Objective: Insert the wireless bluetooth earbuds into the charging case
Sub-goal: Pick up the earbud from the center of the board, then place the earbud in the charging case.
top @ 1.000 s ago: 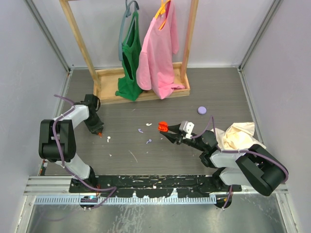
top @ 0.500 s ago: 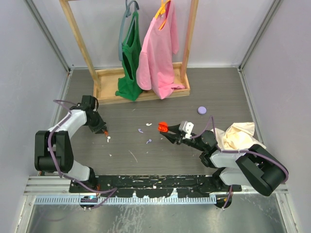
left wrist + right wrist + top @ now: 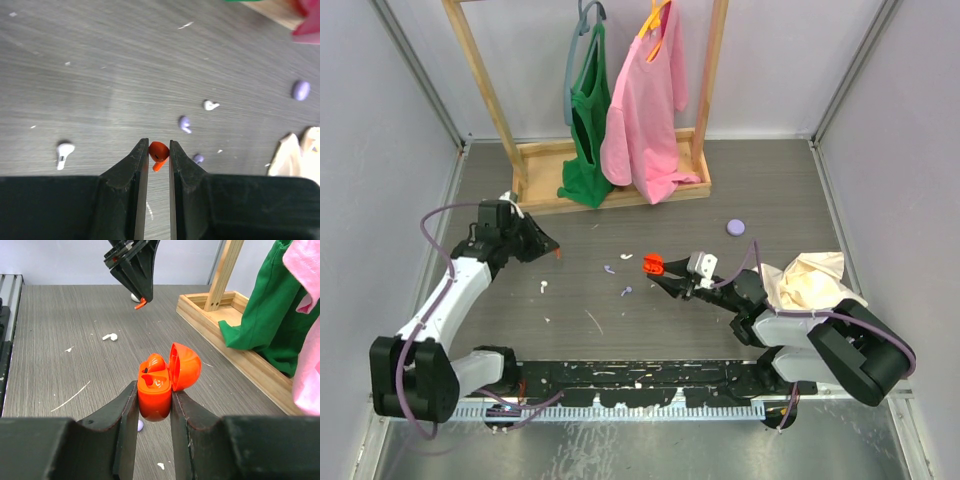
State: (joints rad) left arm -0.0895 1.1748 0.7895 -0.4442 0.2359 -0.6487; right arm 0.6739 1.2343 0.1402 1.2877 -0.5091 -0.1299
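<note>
An orange charging case (image 3: 156, 390) with its lid (image 3: 186, 366) open is clamped upright in my right gripper (image 3: 154, 390), held a little above the table at the centre (image 3: 654, 263). One orange earbud (image 3: 154, 363) sits in the case's far slot; the near slot is empty. My left gripper (image 3: 159, 145) is shut on a second orange earbud (image 3: 159, 152), pinched at the fingertips with the stem pointing down. In the top view it hangs left of the case (image 3: 557, 251), clearly apart from it. The right wrist view shows it beyond the case (image 3: 141, 303).
Two small lavender pieces (image 3: 609, 269) (image 3: 627, 292) and white earbud-like bits (image 3: 544, 286) (image 3: 211, 105) lie on the table between the grippers. A lavender disc (image 3: 736, 227) lies at the right. A wooden rack (image 3: 535, 160) with garments stands behind. A cream cloth (image 3: 810, 280) lies beside the right arm.
My left gripper has swung from the far left toward the table's middle and risen, carrying the orange earbud. The right gripper and the case have stayed nearly still.
</note>
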